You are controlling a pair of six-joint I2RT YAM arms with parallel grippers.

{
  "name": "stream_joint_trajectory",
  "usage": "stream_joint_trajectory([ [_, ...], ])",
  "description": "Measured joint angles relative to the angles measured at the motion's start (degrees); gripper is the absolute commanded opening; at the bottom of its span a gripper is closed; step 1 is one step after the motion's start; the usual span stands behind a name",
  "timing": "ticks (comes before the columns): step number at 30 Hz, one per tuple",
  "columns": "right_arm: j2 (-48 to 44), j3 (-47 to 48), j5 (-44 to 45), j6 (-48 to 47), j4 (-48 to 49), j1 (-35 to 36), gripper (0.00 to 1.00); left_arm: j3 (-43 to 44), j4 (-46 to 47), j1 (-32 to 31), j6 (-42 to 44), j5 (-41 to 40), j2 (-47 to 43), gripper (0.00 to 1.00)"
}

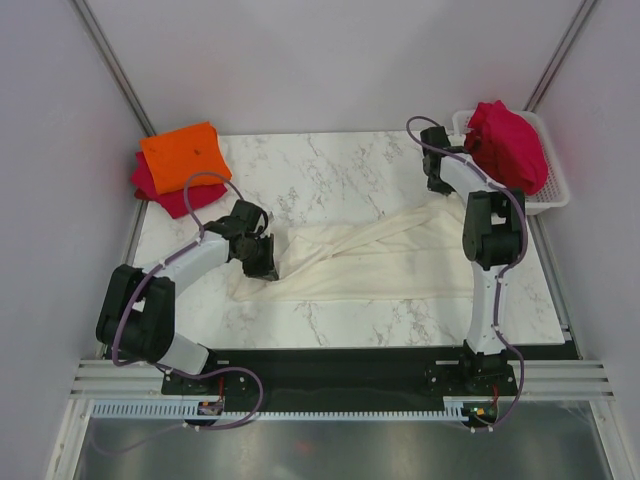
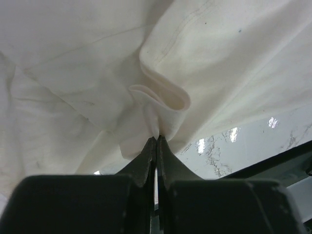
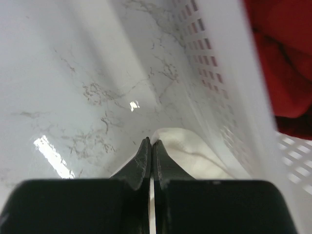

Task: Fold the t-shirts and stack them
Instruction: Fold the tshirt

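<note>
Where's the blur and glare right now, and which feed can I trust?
Right wrist: smeared, with the basket wall and red t-shirt streaked and lamp glints on the table. Left wrist: sharp on the cream t-shirt folds, with small glints on the table at lower right. Top external: evenly lit and sharp, only soft shadows, so the most trustworthy.

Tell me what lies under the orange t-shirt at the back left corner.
A red t-shirt, its edges showing beneath the orange t-shirt. Anything lower in the pile is covered.
</note>
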Motion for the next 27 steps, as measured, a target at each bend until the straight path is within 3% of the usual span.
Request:
stream_joint_trajectory([
  [7,-14.64,-4.46,0.37,-0.48,-0.7,-0.37,0.0,0.13,-0.44,0.0,0.0,-4.11,-2.01,0.02],
  [15,-38.12,-22.77,-0.11,0.28,0.85,-2.75,0.0,1.92,-0.87,0.09,-0.02,-8.92,-6.8,0.02],
  [27,-51.98,-45.46,-5.35,3.28,1.77,-5.99,0.0,5.18,-3.08,0.17,0.46,-13.25,-10.73,0.02],
])
